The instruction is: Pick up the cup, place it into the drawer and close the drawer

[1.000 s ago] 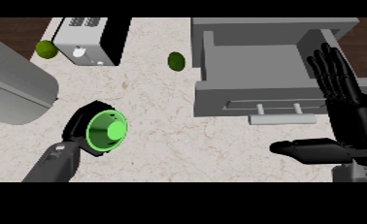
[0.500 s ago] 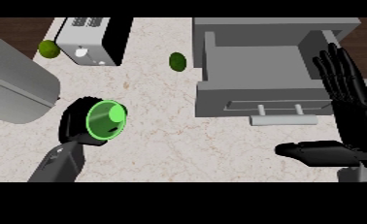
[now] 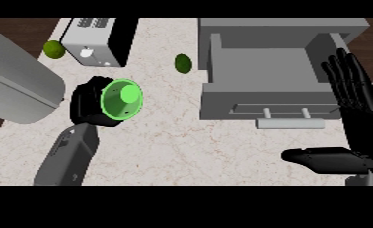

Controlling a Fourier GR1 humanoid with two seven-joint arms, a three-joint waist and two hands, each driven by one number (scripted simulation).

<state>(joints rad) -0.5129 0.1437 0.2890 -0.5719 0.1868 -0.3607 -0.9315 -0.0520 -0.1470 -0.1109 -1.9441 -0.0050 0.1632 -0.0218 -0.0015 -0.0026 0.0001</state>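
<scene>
The cup [image 3: 121,100] is bright green and round, turned so its circular face shows with a paler green disc at the middle. It is held over the worktop [image 3: 189,140], below the toaster [image 3: 94,42] and well left of the open grey drawer [image 3: 270,95]. The left hand [image 3: 86,109] has its black fingers [image 3: 79,97] curled round the cup's body, while the right hand [image 3: 353,108] shows by the drawer's right front corner with fingers straight and spread, thumb held out, gripping nothing.
</scene>
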